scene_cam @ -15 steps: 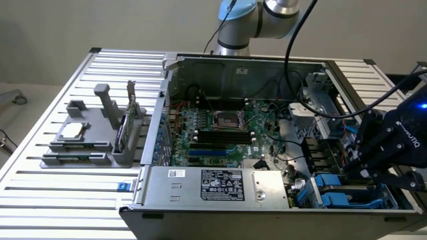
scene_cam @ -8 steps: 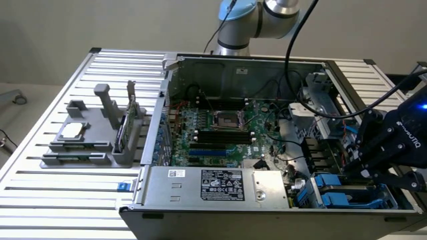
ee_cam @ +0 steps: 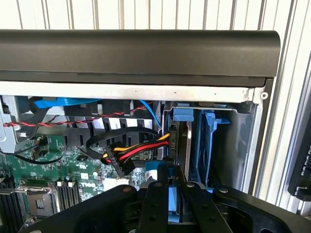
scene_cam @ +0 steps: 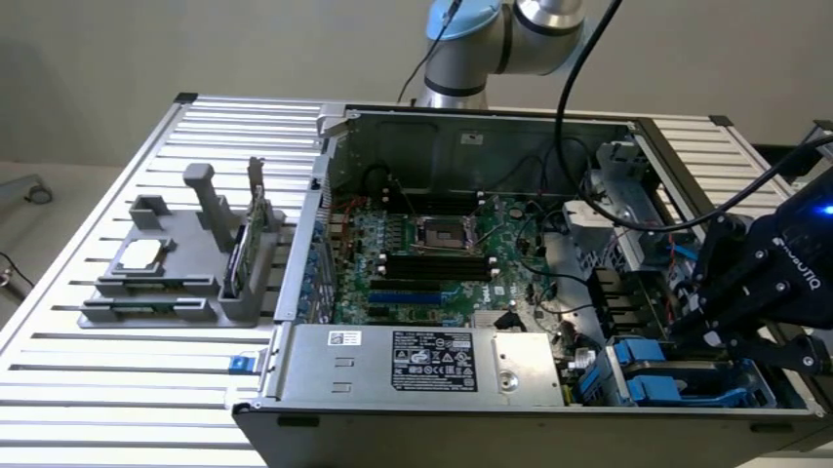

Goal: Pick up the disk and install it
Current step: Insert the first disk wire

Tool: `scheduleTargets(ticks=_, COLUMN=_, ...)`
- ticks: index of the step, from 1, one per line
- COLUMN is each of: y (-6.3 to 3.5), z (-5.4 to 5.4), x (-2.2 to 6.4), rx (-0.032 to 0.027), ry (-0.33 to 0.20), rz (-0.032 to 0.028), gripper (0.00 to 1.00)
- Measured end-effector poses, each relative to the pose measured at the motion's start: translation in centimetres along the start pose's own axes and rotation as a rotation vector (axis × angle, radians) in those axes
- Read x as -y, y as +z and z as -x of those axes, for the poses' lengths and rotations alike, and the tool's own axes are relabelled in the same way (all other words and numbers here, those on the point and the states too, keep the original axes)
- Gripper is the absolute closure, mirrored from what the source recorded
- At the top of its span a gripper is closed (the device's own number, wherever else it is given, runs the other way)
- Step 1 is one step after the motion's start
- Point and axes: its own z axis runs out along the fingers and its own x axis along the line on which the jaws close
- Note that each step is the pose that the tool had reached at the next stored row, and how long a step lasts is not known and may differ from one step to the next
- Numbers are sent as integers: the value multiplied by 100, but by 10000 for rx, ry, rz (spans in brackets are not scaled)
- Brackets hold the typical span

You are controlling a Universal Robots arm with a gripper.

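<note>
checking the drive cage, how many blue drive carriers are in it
2 that I can make out: one blue carrier beside the cables, one blue carrier nearer the case's outer wall. The gripper may hide more.

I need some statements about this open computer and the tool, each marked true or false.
1. The computer case lies open, its motherboard showing. True.
2. The tool hangs over the grey holder. False: it is at the blue drive bays, at the exterior view's right.
3. The blue carrier of the disk sits between the tool's fingers. True.
4. The grey holder holds nothing. False: a square silver part and an upright card are in it.
</note>
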Motion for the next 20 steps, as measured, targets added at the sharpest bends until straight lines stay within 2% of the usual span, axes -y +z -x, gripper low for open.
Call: scheduleTargets(ticks=20, y=40, z=61, x=-21, rx=-274, ry=-426, rz=-23, gripper=84)
